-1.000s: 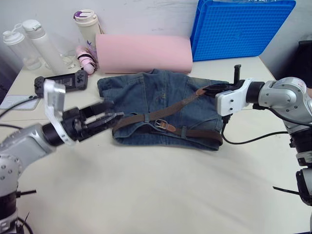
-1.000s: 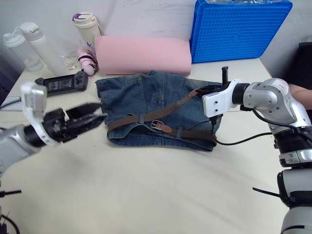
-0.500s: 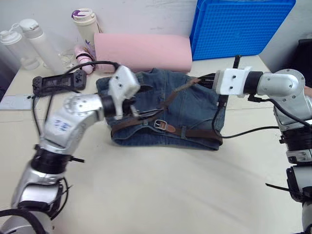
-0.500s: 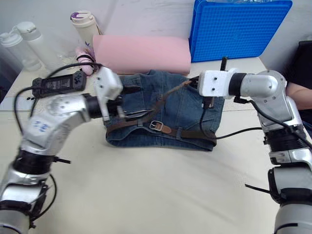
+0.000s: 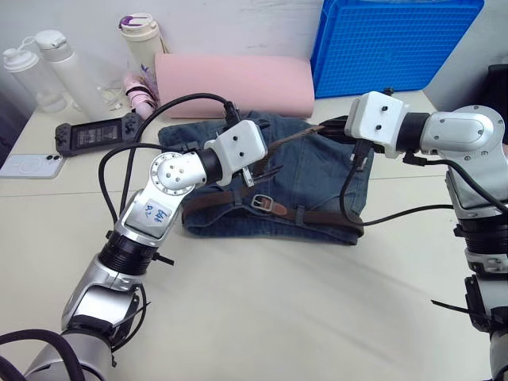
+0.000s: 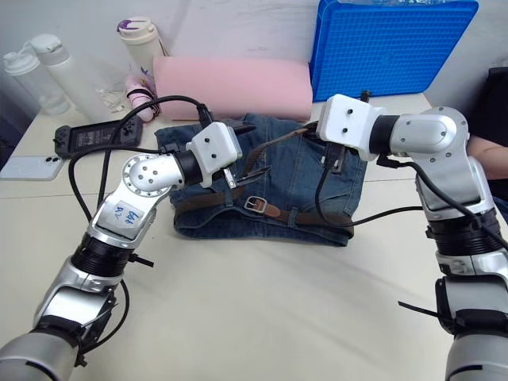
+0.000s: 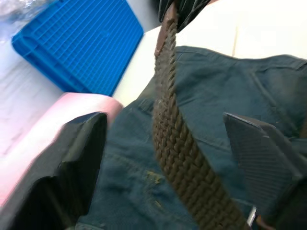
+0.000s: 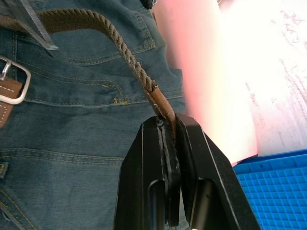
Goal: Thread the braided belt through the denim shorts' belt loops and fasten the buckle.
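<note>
The denim shorts (image 5: 309, 171) lie flat mid-table, waistband toward me. The braided belt (image 5: 325, 217) runs along the waistband through a belt loop (image 5: 299, 214), and the silver buckle (image 5: 261, 202) rests on the waistband's middle. The belt's tail rises off the shorts toward the far right. My right gripper (image 8: 165, 122) is shut on the belt's plain brown tip (image 8: 160, 103) and holds it above the shorts' right side (image 5: 337, 127). My left gripper (image 7: 163, 120) hangs over the shorts' left half (image 5: 262, 169), open, one finger on each side of the raised strap (image 7: 172, 139).
A pink roll (image 5: 234, 83) and a blue crate (image 5: 397, 44) stand behind the shorts. At the far left are bottles (image 5: 67, 71), a tumbler (image 5: 143, 40), a game controller (image 5: 95, 133) and a phone (image 5: 32, 165). A black cable (image 5: 413, 213) trails from my right arm.
My left arm has swung in from the table's left, over the shorts, until its open fingers straddle the raised strap. My right gripper has lifted the belt tip and turned slightly.
</note>
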Controlling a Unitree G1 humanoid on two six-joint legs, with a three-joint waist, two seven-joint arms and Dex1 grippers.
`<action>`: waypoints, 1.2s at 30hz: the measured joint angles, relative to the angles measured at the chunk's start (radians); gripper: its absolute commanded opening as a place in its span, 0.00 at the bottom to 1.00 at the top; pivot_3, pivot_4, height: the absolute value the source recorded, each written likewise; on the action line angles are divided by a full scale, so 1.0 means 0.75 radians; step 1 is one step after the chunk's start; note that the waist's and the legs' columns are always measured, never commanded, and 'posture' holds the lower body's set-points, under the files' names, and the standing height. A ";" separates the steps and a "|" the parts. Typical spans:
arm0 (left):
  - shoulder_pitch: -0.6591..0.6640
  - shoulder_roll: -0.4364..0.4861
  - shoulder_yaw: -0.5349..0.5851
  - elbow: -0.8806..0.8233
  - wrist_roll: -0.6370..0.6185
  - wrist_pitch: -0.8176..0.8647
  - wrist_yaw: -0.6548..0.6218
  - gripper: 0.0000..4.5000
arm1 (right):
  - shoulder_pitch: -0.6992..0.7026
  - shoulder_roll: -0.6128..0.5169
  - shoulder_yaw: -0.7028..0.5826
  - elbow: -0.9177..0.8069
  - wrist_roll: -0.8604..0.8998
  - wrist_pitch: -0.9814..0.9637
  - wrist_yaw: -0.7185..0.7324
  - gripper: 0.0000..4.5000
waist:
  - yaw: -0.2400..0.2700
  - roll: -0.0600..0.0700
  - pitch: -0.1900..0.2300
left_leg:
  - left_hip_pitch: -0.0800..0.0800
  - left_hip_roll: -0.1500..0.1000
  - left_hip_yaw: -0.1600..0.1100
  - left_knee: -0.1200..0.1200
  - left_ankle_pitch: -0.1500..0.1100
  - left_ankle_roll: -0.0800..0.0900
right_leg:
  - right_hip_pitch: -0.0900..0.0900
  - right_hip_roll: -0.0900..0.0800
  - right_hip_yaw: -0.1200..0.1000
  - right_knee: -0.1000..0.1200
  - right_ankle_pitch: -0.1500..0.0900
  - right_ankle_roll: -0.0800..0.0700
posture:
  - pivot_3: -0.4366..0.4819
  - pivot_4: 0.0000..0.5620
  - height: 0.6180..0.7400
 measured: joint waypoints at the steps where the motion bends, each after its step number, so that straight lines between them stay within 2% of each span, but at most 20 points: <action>1: 0.000 -0.015 0.003 0.010 0.014 -0.016 0.006 0.56 | 0.001 0.000 0.000 -0.009 0.001 0.010 0.002 0.00 | 0.002 0.000 0.000 | 0.000 0.000 0.000 0.000 0.000 0.000 | 0.000 0.000 0.000 0.000 0.000 0.000 | 0.48 0.27 1.00; 5: 0.000 -0.049 0.002 0.034 0.065 -0.062 0.007 0.15 | 0.012 0.000 0.000 -0.042 0.013 0.048 0.004 0.00 | 0.011 0.000 0.000 | 0.000 0.000 0.000 0.001 0.000 0.000 | 0.000 0.000 -0.001 0.000 0.000 0.000 | 0.48 0.27 1.00; 6: 0.000 -0.064 0.001 0.035 0.086 -0.071 0.008 0.02 | 0.017 0.000 -0.001 -0.045 0.015 0.063 0.004 0.00 | 0.014 0.000 0.000 | 0.000 0.000 0.000 0.001 0.000 0.000 | 0.000 0.000 -0.001 0.000 0.000 0.000 | 0.48 0.27 1.00; 11: 0.000 -0.073 -0.003 0.047 0.162 -0.106 0.014 0.02 | 0.025 0.006 -0.006 -0.050 0.028 0.098 -0.005 0.00 | 0.020 0.000 0.000 | 0.000 0.000 0.000 0.001 0.000 0.000 | -0.001 0.000 0.000 0.001 0.000 0.000 | 0.48 0.27 1.00; 13: 0.000 -0.074 0.001 0.052 0.175 -0.114 0.018 0.00 | 0.030 0.027 -0.023 -0.052 0.045 0.124 -0.018 0.18 | 0.020 0.000 0.000 | 0.000 0.000 0.000 0.001 0.000 0.000 | -0.001 0.000 0.000 0.001 0.000 0.000 | 0.48 0.27 1.00; 14: 0.000 -0.073 0.007 0.058 0.178 -0.114 0.018 0.00 | 0.041 0.046 -0.047 -0.063 0.070 0.143 -0.026 0.24 | 0.021 0.000 0.000 | 0.000 0.000 0.000 0.001 0.000 0.000 | -0.001 0.000 -0.001 0.001 0.000 0.000 | 0.48 0.27 1.00; 17: 0.006 -0.050 0.056 0.089 0.176 -0.094 0.016 0.00 | 0.071 0.050 -0.065 -0.126 0.111 0.178 -0.031 0.55 | 0.022 0.000 0.000 | -0.001 0.000 0.000 0.001 0.000 0.000 | -0.001 0.000 -0.002 0.002 0.000 0.000 | 0.48 0.27 1.00; 19: 0.021 0.019 0.078 0.091 0.188 -0.122 0.008 0.00 | 0.139 0.052 -0.069 -0.204 0.124 0.203 -0.035 0.76 | 0.020 0.000 0.000 | 0.000 0.001 0.000 0.001 0.000 0.000 | -0.001 0.000 -0.003 0.003 0.000 0.000 | 0.48 0.27 1.00; 20: 0.050 0.069 0.116 0.099 0.200 -0.152 0.002 0.00 | 0.209 0.070 -0.058 -0.256 0.131 0.230 -0.042 0.76 | 0.019 0.000 0.000 | 0.000 0.001 0.000 0.001 0.000 0.000 | -0.002 0.000 -0.003 0.003 0.000 0.000 | 0.48 0.27 1.00; 27: 0.162 0.094 0.116 0.136 0.230 -0.243 -0.027 0.00 | 0.365 0.166 0.113 -0.384 0.081 0.299 -0.093 0.76 | 0.026 -0.001 -0.001 | 0.000 -0.001 -0.002 0.004 0.000 0.000 | -0.001 -0.002 -0.005 0.005 0.000 0.000 | 0.48 0.27 1.00; 30: 0.170 0.098 0.124 0.139 0.240 -0.250 -0.030 0.00 | 0.440 0.224 0.226 -0.351 -0.001 0.328 -0.149 0.76 | 0.024 -0.001 -0.001 | -0.006 -0.002 -0.002 0.009 0.000 0.001 | -0.004 -0.001 -0.005 0.006 0.000 0.000 | 0.48 0.27 1.00; 36: 0.137 0.197 0.126 0.248 0.291 -0.377 -0.043 0.00 | 0.444 0.290 0.250 -0.202 -0.068 0.289 -0.210 0.76 | 0.011 -0.001 -0.001 | -0.008 -0.001 -0.004 0.014 0.000 0.000 | -0.005 -0.001 -0.007 0.008 0.001 0.000 | 0.48 0.27 1.00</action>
